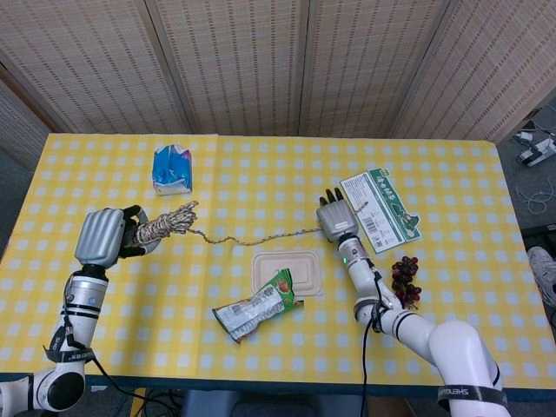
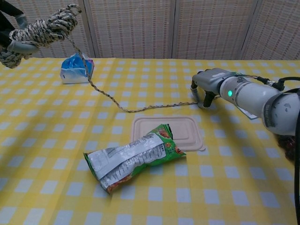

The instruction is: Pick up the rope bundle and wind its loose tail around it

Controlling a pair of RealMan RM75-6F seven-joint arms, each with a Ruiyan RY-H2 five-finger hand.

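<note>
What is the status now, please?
Left hand holds rope bundle lifted. Right hand at the tail end, grasp unclear. Lidded tray near the tail.
</note>
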